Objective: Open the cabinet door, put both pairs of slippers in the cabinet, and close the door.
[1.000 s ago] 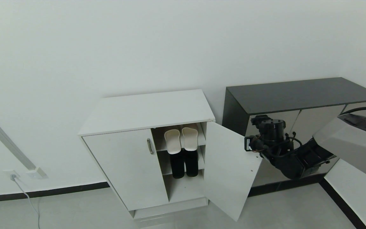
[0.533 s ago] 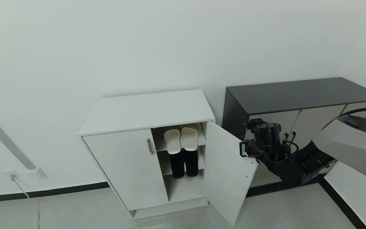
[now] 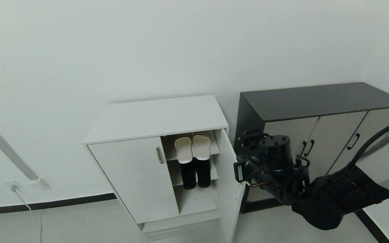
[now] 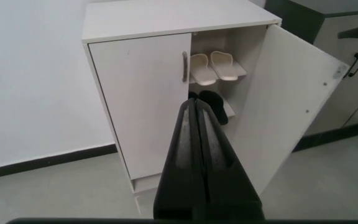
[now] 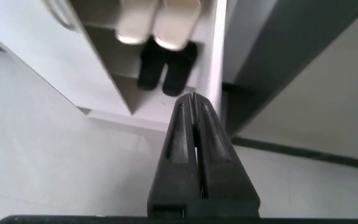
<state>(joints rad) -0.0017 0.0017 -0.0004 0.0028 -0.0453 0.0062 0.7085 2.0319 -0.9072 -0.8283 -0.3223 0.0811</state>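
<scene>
- Both pairs are in: white slippers (image 3: 192,148) on the upper shelf, black slippers (image 3: 196,173) right below on the middle one, toes pointing into the cabinet (image 3: 154,118). I'd say only the closing is left.
- The bit that matters: the cabinet door (image 3: 230,189) stands about halfway open, hinged on the cabinet's right side, long edge vertical. The right tool (image 5: 194,94) sits on the door's outer side, so the door lies to its left. A push leftward toward the cabinet front should swing it home.
- Right tool is pinched together, holding nothing. Its tips are just beside the door's free edge; can't tell if they're touching.
- The left tool (image 4: 196,102) is also pinched together and empty, hanging back in front of the cabinet and aimed at the opening. The right arm is clearly nearer the door.
- The left door (image 3: 133,175) is shut.
- Room-wise: no real surface here, the cabinet stands on a pale floor (image 3: 79,222) against a white wall. A dark sideboard (image 3: 316,98) stands just beside it on the right, so the arm has little room back there.
</scene>
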